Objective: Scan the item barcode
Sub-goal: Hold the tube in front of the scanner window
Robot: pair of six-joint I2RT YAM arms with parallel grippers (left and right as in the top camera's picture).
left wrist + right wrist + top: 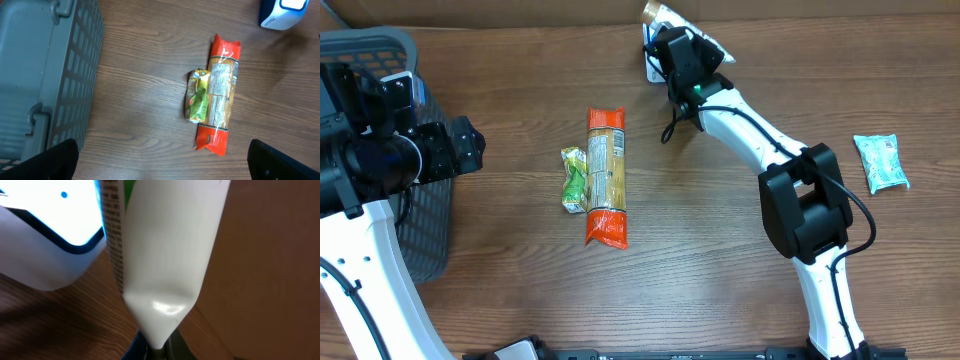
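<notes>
**Scan Under Way: Item Presented at Scanner, Read Unconfirmed**

Nearest the robot, the left end effector (162, 165) is found empty with its fingers spread wide. It is poised above the counter (720, 290) at the edge of the grey basket (45, 75).

At mid counter, a pasta packet with orange ends (607, 177) and a small green packet (575, 180) are noted lying side by side and touching. A teal packet (880, 162) lies well apart on the right. None of these is held.

At the far edge, the right end effector (157, 350) is closed on the pinched end of a white pouch (165, 255). The pouch is held just beside the lit window of the barcode scanner (45, 245).

Pickup and presentation are judged complete. Whether a barcode faces the window cannot be told, so a successful read is not confirmed. Any reorientation of the pouch, and its release, are judged outstanding.
</notes>
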